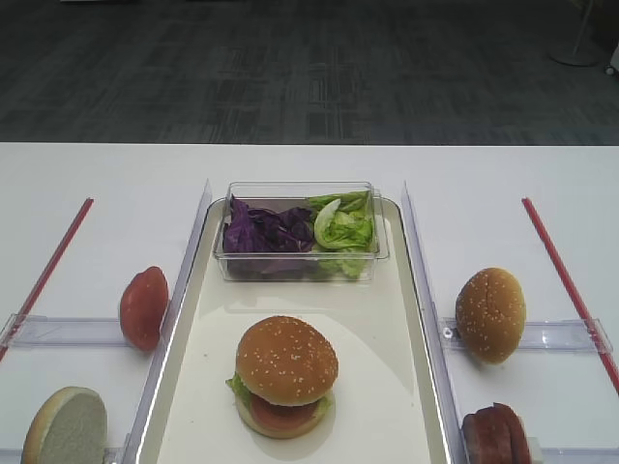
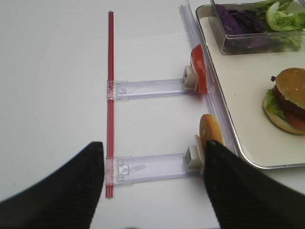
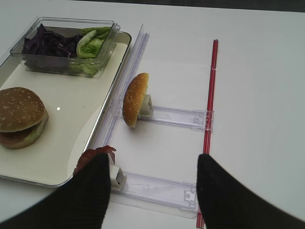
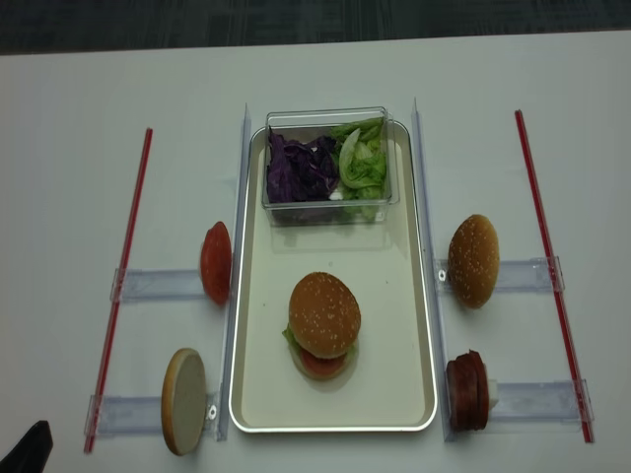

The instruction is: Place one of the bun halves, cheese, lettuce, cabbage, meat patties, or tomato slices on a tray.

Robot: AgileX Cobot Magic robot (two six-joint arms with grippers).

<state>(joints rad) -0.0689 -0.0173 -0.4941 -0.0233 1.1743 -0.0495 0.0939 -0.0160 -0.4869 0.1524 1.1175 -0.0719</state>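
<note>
Both arms are standing clear of the stock; a stacked burger is sitting on the tray [image 1: 392, 290].

Left to right: the left gripper [image 2: 155, 183] is hovering with jaws apart and empty short of the pale bun half [image 1: 66, 425], the tomato slice [image 1: 144, 307] standing just beyond. On the tray, the sesame bun top [image 1: 286, 360] is capping the stack, with cabbage [image 1: 263, 230] and lettuce [image 1: 343, 227] in the clear tub [image 1: 300, 266] behind. The spare sesame bun [image 1: 490, 315] and meat patties [image 1: 497, 435] are standing on edge right of the tray, the right gripper [image 3: 152, 188] held clear of them, jaws wide, holding nothing. Advised: the next pick should close squarely across the item's upright faces, lift clear of its holder, then cross the rim.
</note>
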